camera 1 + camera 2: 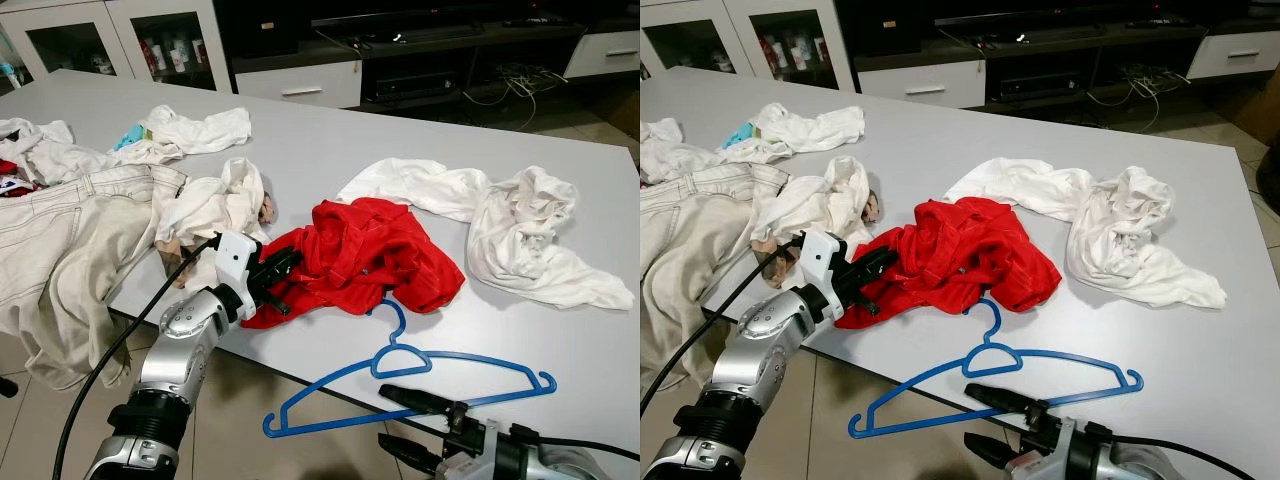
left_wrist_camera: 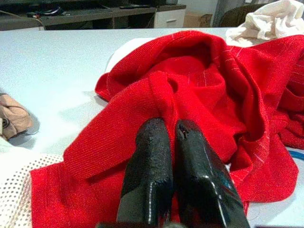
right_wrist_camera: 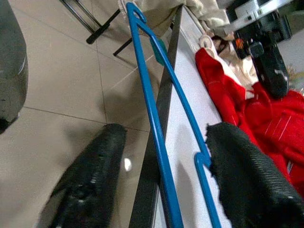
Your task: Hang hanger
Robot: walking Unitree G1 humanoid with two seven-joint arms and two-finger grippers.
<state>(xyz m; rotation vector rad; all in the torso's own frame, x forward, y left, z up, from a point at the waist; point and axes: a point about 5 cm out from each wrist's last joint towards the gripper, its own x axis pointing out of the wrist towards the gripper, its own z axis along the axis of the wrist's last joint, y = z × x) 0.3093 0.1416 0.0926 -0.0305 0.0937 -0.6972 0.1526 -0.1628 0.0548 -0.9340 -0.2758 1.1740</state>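
Your left tool [image 1: 283, 268] is pressed together on the red shirt [image 1: 365, 258], pinning it. The hanger [image 1: 420, 375] lies on the worktop [image 1: 330, 150], its bar overhanging the near edge, which lets your right tool [image 1: 405, 425], spread, straddle the bar. Open floor below.

1. No readable text, labels, brands or numbers were visible on anything.
2. Items in the cabinet [image 1: 172, 52] behind the table [image 1: 330, 140] were too small to read.
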